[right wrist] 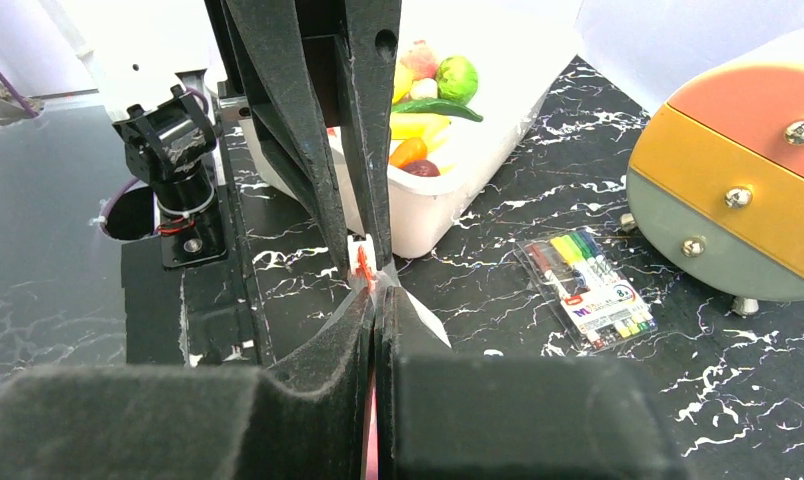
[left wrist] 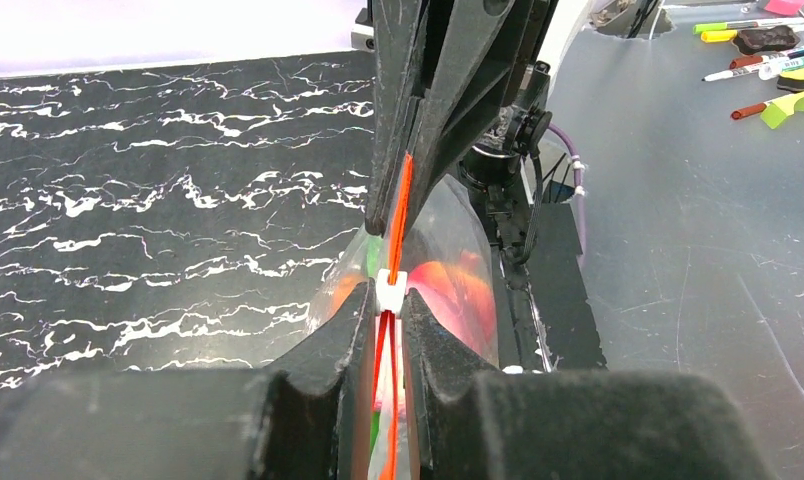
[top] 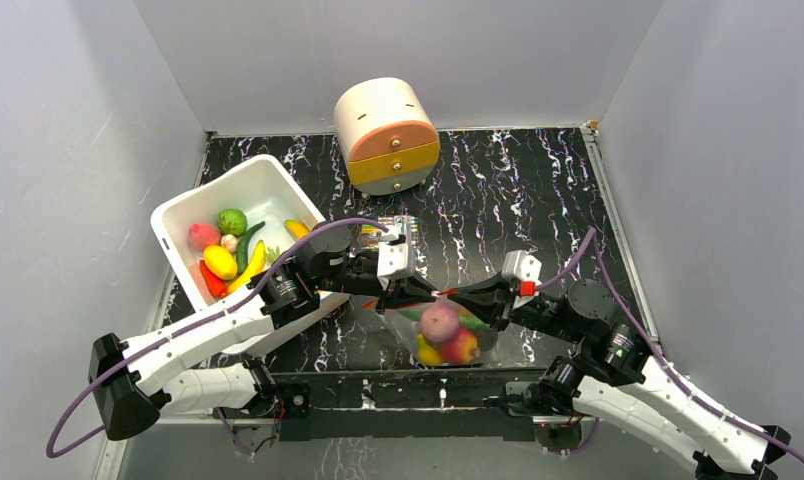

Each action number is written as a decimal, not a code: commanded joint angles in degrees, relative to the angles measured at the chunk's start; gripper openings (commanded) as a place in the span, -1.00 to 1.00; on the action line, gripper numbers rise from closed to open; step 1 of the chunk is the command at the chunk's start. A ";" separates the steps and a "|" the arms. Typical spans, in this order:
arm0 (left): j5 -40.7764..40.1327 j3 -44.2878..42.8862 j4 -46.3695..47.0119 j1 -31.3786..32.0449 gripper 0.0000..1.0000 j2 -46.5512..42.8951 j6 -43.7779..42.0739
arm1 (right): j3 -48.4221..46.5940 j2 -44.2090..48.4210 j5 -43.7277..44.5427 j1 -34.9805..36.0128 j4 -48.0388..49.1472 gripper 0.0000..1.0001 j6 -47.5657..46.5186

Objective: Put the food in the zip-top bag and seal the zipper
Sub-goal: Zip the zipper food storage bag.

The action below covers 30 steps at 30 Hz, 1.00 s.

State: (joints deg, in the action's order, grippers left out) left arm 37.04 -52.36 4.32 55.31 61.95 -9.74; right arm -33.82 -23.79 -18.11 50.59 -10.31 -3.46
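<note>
Above the zip-top bag (top: 446,332), left gripper (left wrist: 390,300) and right gripper (right wrist: 375,293) clamp its zipper (left wrist: 403,195); pen pack's (right wrist: 586,288) label unreadable.

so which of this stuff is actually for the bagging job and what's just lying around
Job: zip-top bag, zipper, food inside it, food in white bin, left gripper, right gripper.
Lying about: pack of pens, round drawer unit.

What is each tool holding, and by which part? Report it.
Both hold the zip-top bag by its red-orange zipper: the left tool pinches at the white slider, the right tool pinches the strip just beside it.
</note>
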 commanded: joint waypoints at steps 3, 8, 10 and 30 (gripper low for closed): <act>0.07 0.31 -2.62 -0.24 -0.90 -0.59 -1.42 | -1.74 1.41 1.23 0.09 6.70 -1.00 0.30; -1.25 0.34 -4.81 -0.21 -0.92 -0.54 -2.79 | -2.53 3.21 3.19 0.10 6.26 -1.00 0.41; -1.91 0.61 -5.74 -0.28 -0.93 -0.93 -3.07 | -2.95 3.93 4.33 0.08 5.34 -1.00 0.23; 2.38 -3.12 -4.23 -0.25 -1.00 1.29 -2.14 | -5.99 -5.83 -5.42 0.07 0.56 -0.58 -2.55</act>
State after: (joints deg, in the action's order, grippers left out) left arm 37.71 -52.86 -0.38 55.24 63.57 -11.73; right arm -36.45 -29.36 -22.57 50.59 -12.49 -5.15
